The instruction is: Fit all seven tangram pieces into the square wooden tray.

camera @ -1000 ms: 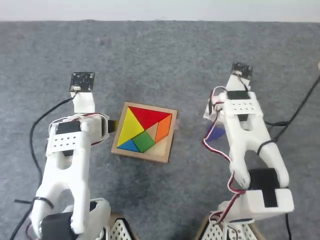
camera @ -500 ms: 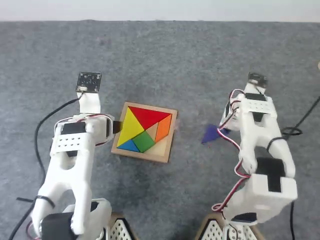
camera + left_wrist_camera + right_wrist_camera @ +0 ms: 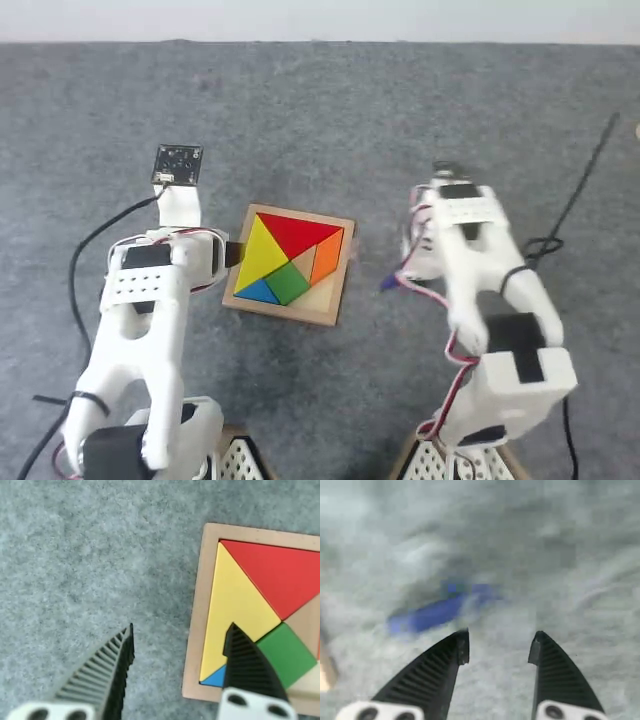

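The square wooden tray [image 3: 335, 315] lies mid-table and holds red [image 3: 300, 232], yellow [image 3: 262, 255], green [image 3: 290, 283], blue [image 3: 257, 291] and orange [image 3: 326, 258] pieces, with bare wood at its near right corner. My left gripper [image 3: 181, 630] is open and straddles the tray's left rim [image 3: 197, 605], one fingertip over the yellow triangle [image 3: 235, 600]. A blue-violet piece [image 3: 390, 283] lies on the mat right of the tray, partly under the right arm [image 3: 465, 235]. My right gripper [image 3: 500, 635] hangs open just short of that piece [image 3: 435, 614], nothing between its fingers.
Grey felt mat [image 3: 330, 120] covers the table, with open room behind the tray. Black cables trail at the left [image 3: 75, 260] and right [image 3: 590, 180] edges. Both arm bases stand at the front edge.
The right arm swung out to the right, then back left toward the tray. The blue-violet piece now lies closer to the tray. The left arm shifted slightly, then held still.
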### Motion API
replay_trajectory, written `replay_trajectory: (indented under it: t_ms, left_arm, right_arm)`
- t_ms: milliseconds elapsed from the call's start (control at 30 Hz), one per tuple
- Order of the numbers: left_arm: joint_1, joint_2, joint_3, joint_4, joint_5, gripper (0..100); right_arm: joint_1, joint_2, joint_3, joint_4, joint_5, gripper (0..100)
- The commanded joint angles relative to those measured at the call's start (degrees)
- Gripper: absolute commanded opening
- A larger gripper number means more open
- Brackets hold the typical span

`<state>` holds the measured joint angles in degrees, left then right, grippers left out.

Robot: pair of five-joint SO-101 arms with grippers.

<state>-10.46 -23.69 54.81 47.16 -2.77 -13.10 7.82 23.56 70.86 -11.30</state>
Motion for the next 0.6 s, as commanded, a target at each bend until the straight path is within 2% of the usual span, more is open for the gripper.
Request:
replay_trajectory:
  t_ms: [0, 133, 400, 567]
  left_arm:
    - [0.44, 0.0, -0.31, -1.14, -0.62, 28]
    - [0.44, 0.0, -0.31, -1.14, -0.62, 28]
    - [0.53, 0.0, -0.31, -1.14, -0.62, 28]
    - [0.53, 0.0, -0.31, -1.14, -0.62, 28]
  right_arm:
    - [-5.67, -6.2, 1.23, -0.31, -1.32, 21.6]
    - [-7.16, -9.89, 2.2, -0.92, -2.64, 21.7]
    - [-4.44, -8.57, 2.55, -3.03, -2.2, 21.7]
    - [-9.54, -7.08, 2.55, -2.07, -2.2, 21.7]
